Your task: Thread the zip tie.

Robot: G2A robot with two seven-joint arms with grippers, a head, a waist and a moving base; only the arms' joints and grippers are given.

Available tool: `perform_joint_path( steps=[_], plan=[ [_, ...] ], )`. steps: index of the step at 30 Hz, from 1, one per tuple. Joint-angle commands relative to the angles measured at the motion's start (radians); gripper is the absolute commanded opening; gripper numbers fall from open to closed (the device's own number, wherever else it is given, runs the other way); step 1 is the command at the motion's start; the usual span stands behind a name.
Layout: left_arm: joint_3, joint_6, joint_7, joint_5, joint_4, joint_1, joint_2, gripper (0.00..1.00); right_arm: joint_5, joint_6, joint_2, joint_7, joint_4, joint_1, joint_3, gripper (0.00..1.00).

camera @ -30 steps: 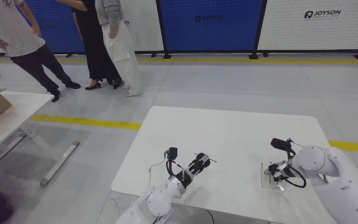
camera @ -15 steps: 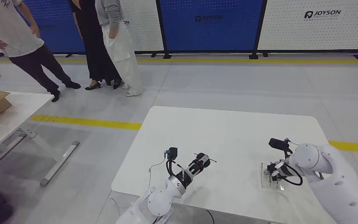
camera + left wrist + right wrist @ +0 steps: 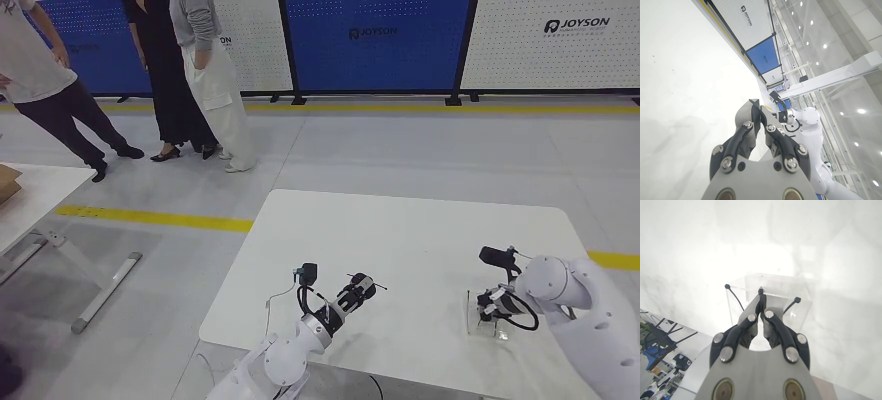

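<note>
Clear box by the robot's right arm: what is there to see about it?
The clear open-topped plastic box looks like acrylic, with flat see-through walls and square corners. It stands upright on the white table, on the robot's right side. Three black zip ties stand inside, their heads up at the rim. The right gripper is shut on the middle zip tie just under its head.

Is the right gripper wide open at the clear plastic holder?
No: the right gripper is pinched shut at the clear plastic holder, a black zip tie head at its tips.
</note>
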Motion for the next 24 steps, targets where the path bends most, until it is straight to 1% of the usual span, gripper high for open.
perform_joint_path(
  steps=[1, 3, 7, 10, 13, 14, 17, 18, 20, 22, 23, 24],
  plan=[
    [0.000, 0.000, 0.000, 0.000, 0.000, 0.000, 0.000, 0.00, -0.002, 0.000, 0.005, 0.000, -0.019, -0.012, 0.012, 0.00],
    [0.000, 0.000, 0.000, 0.000, 0.000, 0.000, 0.000, 0.00, -0.005, 0.000, 0.011, 0.000, -0.041, -0.026, 0.027, 0.00],
    [0.000, 0.000, 0.000, 0.000, 0.000, 0.000, 0.000, 0.00, 0.002, 0.000, 0.031, 0.000, -0.109, -0.072, 0.077, 0.00],
    [0.000, 0.000, 0.000, 0.000, 0.000, 0.000, 0.000, 0.00, 0.021, 0.000, 0.049, 0.000, -0.172, -0.124, 0.141, 0.00],
    [0.000, 0.000, 0.000, 0.000, 0.000, 0.000, 0.000, 0.00, 0.028, 0.000, 0.064, -0.021, -0.235, -0.184, 0.238, 0.00],
    [0.000, 0.000, 0.000, 0.000, 0.000, 0.000, 0.000, 0.00, 0.046, 0.000, 0.066, -0.039, -0.257, -0.209, 0.271, 0.00],
    [0.000, 0.000, 0.000, 0.000, 0.000, 0.000, 0.000, 0.00, 0.125, 0.000, 0.070, -0.148, -0.337, -0.301, 0.394, 0.00],
    [0.000, 0.000, 0.000, 0.000, 0.000, 0.000, 0.000, 0.00, 0.184, 0.000, 0.069, -0.209, -0.372, -0.346, 0.450, 0.00],
    [0.000, 0.000, 0.000, 0.000, 0.000, 0.000, 0.000, 0.00, 0.276, 0.000, 0.066, -0.296, -0.424, -0.415, 0.526, 0.00],
    [0.000, 0.000, 0.000, 0.000, 0.000, 0.000, 0.000, 0.00, 0.350, 0.000, 0.064, -0.353, -0.474, -0.480, 0.582, 0.00],
    [0.000, 0.000, 0.000, 0.000, 0.000, 0.000, 0.000, 0.00, 0.375, -0.006, 0.064, -0.360, -0.487, -0.501, 0.594, 0.00],
    [0.000, 0.000, 0.000, 0.000, 0.000, 0.000, 0.000, 0.00, 0.382, -0.010, 0.064, -0.359, -0.490, -0.507, 0.598, 0.00]
  ],
)
